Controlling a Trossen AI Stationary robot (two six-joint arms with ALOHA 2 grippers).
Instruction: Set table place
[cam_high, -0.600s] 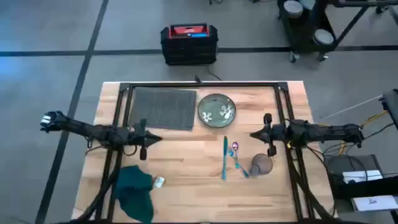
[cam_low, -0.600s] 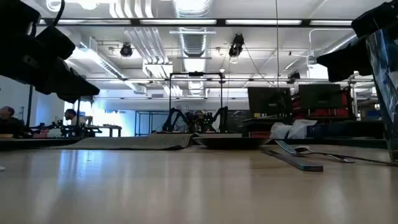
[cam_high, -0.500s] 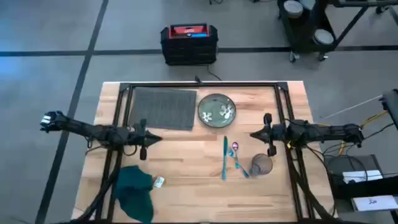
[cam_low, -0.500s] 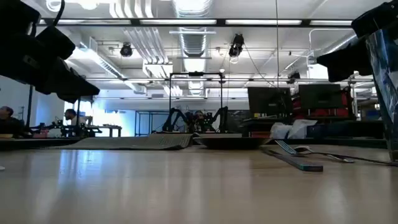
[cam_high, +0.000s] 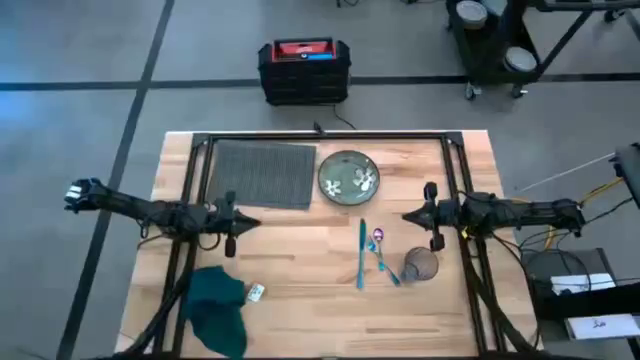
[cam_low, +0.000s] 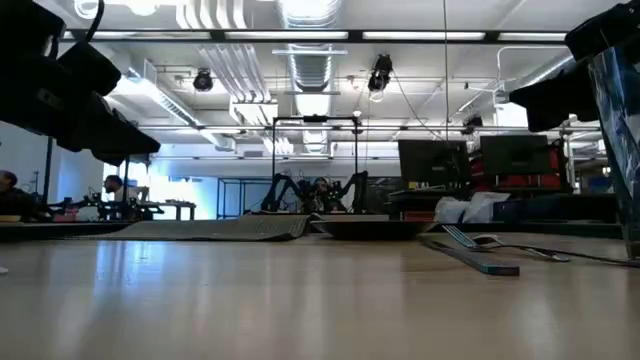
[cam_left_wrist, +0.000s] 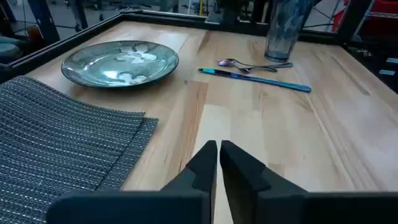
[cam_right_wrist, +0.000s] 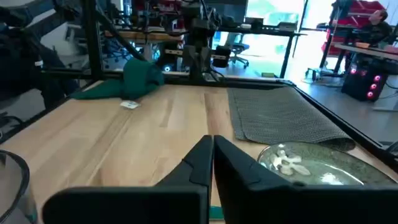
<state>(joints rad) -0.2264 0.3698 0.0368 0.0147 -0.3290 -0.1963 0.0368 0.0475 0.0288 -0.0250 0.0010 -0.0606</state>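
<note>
Left gripper (cam_high: 245, 223) fingers together, empty, above table (cam_high: 300, 300) left side. Right gripper (cam_high: 408, 215) likewise, right side. Placemat (cam_high: 262, 173): dark grey, ribbed, rectangular, flat near far edge, close beside plate (cam_high: 348, 177).

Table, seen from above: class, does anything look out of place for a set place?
Yes. The plate sits on bare table beside the placemat, not on it, and the green napkin lies crumpled.

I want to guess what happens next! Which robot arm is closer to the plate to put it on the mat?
Probably the right gripper: the plate lies on its side of the placemat. The left gripper is only slightly farther.
</note>
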